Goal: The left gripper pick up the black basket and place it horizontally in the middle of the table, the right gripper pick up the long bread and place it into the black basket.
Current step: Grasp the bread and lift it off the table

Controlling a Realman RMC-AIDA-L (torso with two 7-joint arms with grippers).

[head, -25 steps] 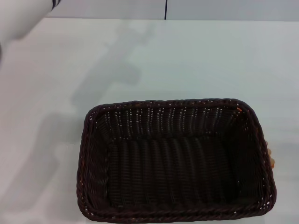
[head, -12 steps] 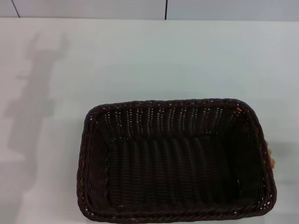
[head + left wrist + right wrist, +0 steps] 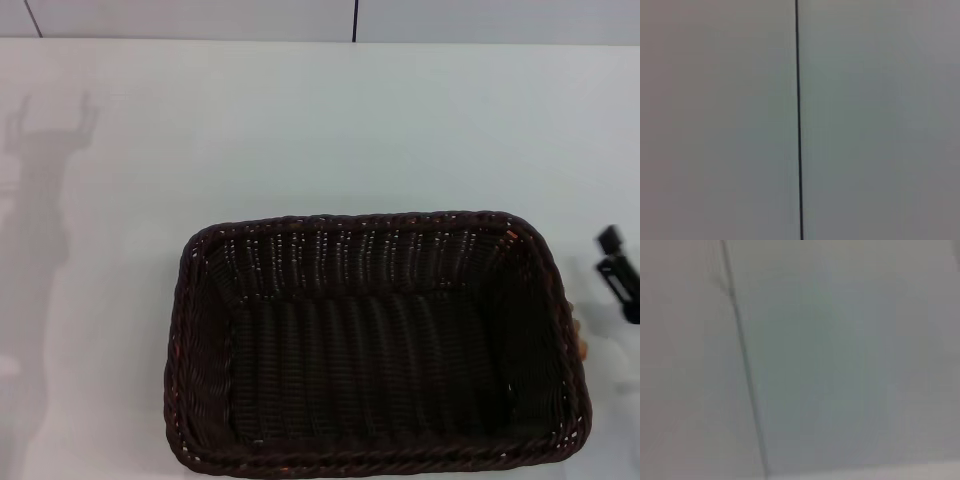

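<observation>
The black basket (image 3: 375,350) lies lengthwise across the white table (image 3: 300,130), near the front edge, and it is empty. Only a small orange-tan sliver of the long bread (image 3: 580,341) shows, just past the basket's right rim; the rest is hidden behind the rim. A black part of my right gripper (image 3: 618,272) shows at the right edge of the head view, above the table, a little right of the basket and behind the bread sliver. My left gripper is out of view; only its shadow (image 3: 45,150) falls on the table's far left.
The table's far edge meets a pale wall with a dark vertical seam (image 3: 355,20). Both wrist views show only a plain pale surface with a dark seam (image 3: 799,120).
My left arm has left the head view at the upper left, and its shadow has slid leftward. My right gripper has come into view at the right edge. The basket has not moved.
</observation>
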